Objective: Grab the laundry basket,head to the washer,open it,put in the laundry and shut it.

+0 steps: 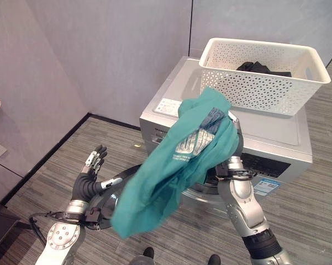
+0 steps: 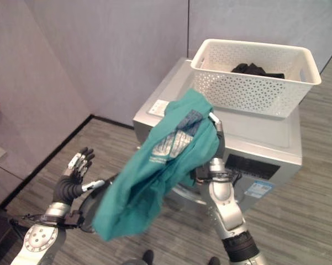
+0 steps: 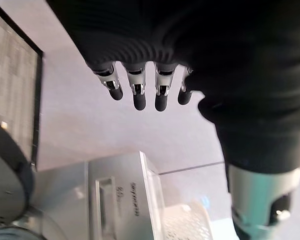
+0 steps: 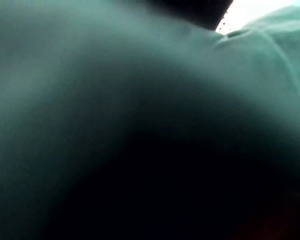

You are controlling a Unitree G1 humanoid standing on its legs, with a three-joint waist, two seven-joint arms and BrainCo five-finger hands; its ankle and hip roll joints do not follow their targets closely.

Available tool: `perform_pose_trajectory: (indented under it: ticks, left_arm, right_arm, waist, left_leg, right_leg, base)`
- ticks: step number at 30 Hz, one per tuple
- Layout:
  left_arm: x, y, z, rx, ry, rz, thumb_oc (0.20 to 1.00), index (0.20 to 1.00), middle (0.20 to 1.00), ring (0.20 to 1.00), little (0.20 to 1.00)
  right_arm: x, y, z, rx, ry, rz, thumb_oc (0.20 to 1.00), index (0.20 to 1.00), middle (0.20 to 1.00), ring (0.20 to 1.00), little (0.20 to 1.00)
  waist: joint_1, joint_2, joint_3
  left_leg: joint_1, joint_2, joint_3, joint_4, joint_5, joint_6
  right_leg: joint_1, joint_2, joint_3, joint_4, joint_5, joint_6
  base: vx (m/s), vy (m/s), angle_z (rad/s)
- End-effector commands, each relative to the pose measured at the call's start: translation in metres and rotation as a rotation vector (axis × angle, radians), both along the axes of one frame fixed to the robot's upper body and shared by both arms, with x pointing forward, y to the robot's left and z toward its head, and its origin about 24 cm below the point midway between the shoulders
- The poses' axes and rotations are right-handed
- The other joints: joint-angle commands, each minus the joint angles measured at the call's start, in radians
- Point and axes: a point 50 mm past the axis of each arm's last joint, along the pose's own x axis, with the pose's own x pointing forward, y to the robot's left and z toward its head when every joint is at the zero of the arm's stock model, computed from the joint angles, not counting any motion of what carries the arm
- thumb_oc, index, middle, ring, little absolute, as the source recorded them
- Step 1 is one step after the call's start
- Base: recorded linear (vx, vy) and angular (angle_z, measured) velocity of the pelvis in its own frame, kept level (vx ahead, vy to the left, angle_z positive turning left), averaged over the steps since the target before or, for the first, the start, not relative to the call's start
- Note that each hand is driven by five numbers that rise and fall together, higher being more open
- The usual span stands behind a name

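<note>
We have the teal shirt (image 1: 171, 171) draped over our right hand (image 1: 232, 122), which is raised in front of the washer (image 1: 265, 146); the cloth covers the fingers, so we cannot tell whether they are curled into it or merely carrying it. The shirt hangs in loose folds above the open round door (image 1: 107, 190). We judge it light, limp and liable to slide off, so a bunched handful near its middle would hold better than an edge. Our left hand (image 1: 93, 164) is raised beside the door, fingers straight and empty. The white laundry basket (image 1: 262, 83) sits on top of the washer with a dark garment (image 1: 259, 68) inside.
</note>
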Motion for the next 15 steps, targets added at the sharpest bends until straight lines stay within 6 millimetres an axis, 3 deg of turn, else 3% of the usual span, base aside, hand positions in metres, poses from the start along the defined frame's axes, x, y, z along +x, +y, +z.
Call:
perform_pose_trajectory:
  ticks: [1,4,8,9,12,15]
  left_arm:
    - [0.004,0.008,0.009,0.037,-0.07,0.038,1.0,1.0,1.0,1.0,1.0]
    - [-0.004,0.016,-0.016,0.029,0.037,0.099,1.0,1.0,1.0,1.0,1.0]
    - [-0.01,0.019,-0.03,0.028,0.097,0.122,1.0,1.0,1.0,1.0,1.0]
    - [-0.013,0.019,-0.036,0.019,0.126,0.135,1.0,1.0,1.0,1.0,1.0]
    - [-0.015,0.02,-0.042,0.016,0.152,0.136,1.0,1.0,1.0,1.0,1.0]
    - [-0.019,0.021,-0.05,0.02,0.187,0.141,1.0,1.0,1.0,1.0,1.0]
  right_arm:
    - [-0.01,-0.01,0.051,0.011,-0.277,-0.043,0.2,0.2,0.2,0.2,0.2]
    - [-0.019,-0.026,0.047,-0.05,-0.278,-0.102,0.2,0.2,0.2,0.2,0.2]
    - [-0.03,-0.04,0.034,-0.089,-0.226,-0.123,0.2,0.2,0.2,0.2,0.2]
    - [-0.037,-0.047,0.022,-0.074,-0.167,-0.09,0.2,0.2,0.2,0.2,0.2]
    - [-0.043,-0.051,0.013,-0.061,-0.122,-0.059,0.2,0.2,0.2,0.2,0.2]
    - [-0.057,-0.055,-0.016,0.033,0.025,0.061,0.2,0.2,0.2,0.2,0.2]
  waist:
    - [0.013,-0.002,-0.016]
    - [0.01,-0.019,-0.013]
    - [0.0,-0.035,-0.015]
    - [-0.013,-0.046,-0.014]
    - [-0.025,-0.053,-0.014]
    - [-0.052,-0.063,-0.016]
  left_leg:
    - [0.015,-0.005,0.141,0.003,-0.081,0.058]
    - [0.006,-0.002,0.136,0.003,-0.077,0.059]
    - [-0.001,0.002,0.136,0.003,-0.074,0.056]
    - [-0.005,0.007,0.139,0.003,-0.073,0.055]
    - [-0.006,0.011,0.144,0.003,-0.072,0.054]
    - [0.001,0.022,0.161,0.003,-0.07,0.05]
  right_leg:
    - [0.135,0.003,-0.054,0.014,-0.194,-0.027]
    - [0.13,0.007,-0.059,0.016,-0.193,-0.028]
    - [0.123,0.01,-0.062,0.016,-0.191,-0.027]
    - [0.116,0.013,-0.058,0.019,-0.188,-0.027]
    - [0.111,0.016,-0.054,0.022,-0.188,-0.027]
    - [0.099,0.021,-0.034,0.031,-0.188,-0.027]
  base:
    - [0.0,0.0,0.0]
    - [-0.02,0.008,0.02]
    - [-0.03,0.016,0.07]
    - [-0.04,0.011,0.07]
    - [-0.02,0.008,0.01]
    - [-0.03,0.013,-0.05]
